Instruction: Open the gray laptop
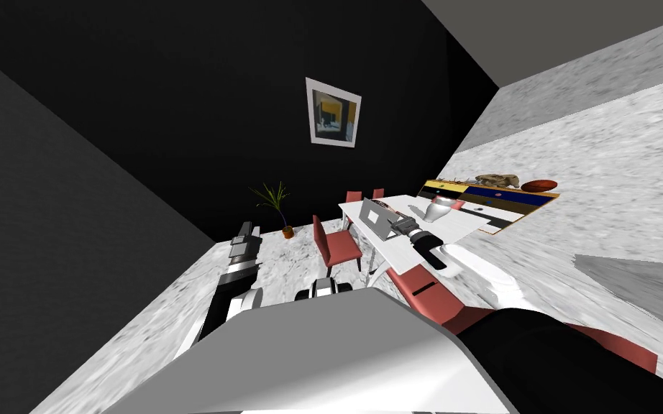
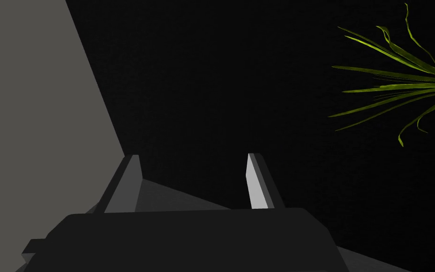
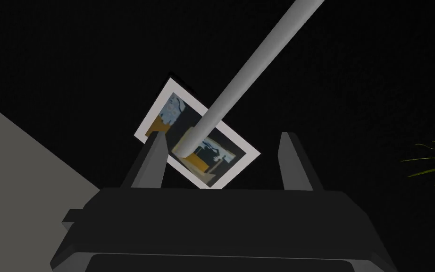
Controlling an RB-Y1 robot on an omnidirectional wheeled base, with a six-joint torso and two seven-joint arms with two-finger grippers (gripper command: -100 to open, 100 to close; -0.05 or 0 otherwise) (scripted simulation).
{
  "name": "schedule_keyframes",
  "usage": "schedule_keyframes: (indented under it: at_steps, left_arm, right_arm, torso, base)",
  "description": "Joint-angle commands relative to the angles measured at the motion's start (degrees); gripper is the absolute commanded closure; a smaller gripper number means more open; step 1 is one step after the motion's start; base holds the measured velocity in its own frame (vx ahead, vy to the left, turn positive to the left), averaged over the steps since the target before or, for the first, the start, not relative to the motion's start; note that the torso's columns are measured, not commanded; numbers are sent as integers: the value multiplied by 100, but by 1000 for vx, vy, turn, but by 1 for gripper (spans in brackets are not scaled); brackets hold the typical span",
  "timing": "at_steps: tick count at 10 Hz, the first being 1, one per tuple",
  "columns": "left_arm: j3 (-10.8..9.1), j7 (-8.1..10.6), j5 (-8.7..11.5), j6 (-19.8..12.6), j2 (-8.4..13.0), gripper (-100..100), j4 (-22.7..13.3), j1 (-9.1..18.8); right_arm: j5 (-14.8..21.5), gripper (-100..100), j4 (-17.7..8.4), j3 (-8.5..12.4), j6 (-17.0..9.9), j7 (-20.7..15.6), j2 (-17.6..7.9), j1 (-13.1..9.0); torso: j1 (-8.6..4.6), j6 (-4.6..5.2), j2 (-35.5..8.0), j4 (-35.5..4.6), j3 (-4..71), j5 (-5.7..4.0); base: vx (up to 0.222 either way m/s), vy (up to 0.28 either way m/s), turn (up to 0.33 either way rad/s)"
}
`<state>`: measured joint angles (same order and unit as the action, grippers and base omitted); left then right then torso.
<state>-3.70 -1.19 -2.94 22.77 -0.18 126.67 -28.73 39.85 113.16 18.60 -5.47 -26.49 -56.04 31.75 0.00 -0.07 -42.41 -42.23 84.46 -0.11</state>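
head view: a white table (image 1: 459,224) stands out across the speckled floor, against a black wall; the grey laptop (image 1: 377,215) sits on the table near its left end, and its lid looks lifted off the base, though how far cannot be told; the right arm reaches over the table's near edge, and the right gripper (image 1: 397,228) is above the table right at the laptop's near side; a silvery vase (image 1: 438,209) stands on the table just past the laptop; red chairs (image 1: 336,246) are drawn up around the table; a potted plant (image 1: 277,205) stands on the floor left of the table; a framed picture (image 1: 333,113) hangs on the wall above the table; a low sideboard (image 1: 495,201) with yellow, blue and white panels lies beyond the table's right end; the left gripper (image 1: 247,228) is held over the floor, well left of the table.

left wrist view: the left gripper (image 2: 194,158) has its fingers (image 2: 259,184) spread wide and released, with nothing between them; green leaves of the plant (image 2: 400,80) show ahead, off to one side.

right wrist view: the right gripper (image 3: 222,137) has its fingers (image 3: 291,160) parted and unclenched; a slim pale grey edge (image 3: 254,61), seemingly the laptop's lid seen edge on, slants down into the gap and ends just beside one finger, well clear of the other; whether it touches that finger cannot be told; the framed picture (image 3: 174,106) shows behind it.
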Motion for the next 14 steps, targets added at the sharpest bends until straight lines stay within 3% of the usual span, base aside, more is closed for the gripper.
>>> schedule_keyframes:
  at_steps: [1,9,10,11,14]
  left_arm:
    - [0,0,0,0,0,0,0,1]
    - [0,0,0,0,0,0,0,0]
    - [0,0,0,0,1,0,0,0]
    - [0,0,0,0,0,0,0,0]
    - [-1,0,0,0,1,0,0,0]
  right_arm:
    - [-342,100,-128,1,43,309,-233,30]
    - [-1712,100,-639,7,214,1544,-1165,150]
    - [-1598,100,-553,43,198,1428,-1098,139]
    - [-1858,100,-612,-35,248,1703,-1144,167]
    - [-2217,100,-695,-161,319,2061,-1195,216]
  torso:
    - [-5,-10,15,18,5,-19]
    - [-43,13,43,23,25,-25]
    - [-42,14,39,18,23,-22]
    - [-19,11,33,12,20,-9]
    - [-50,6,48,19,28,-23]
  base:
    - [-10,-50,52]
    - [-10,-67,28]
    - [-6,-30,8]
    - [7,-71,42]
    - [8,-134,55]
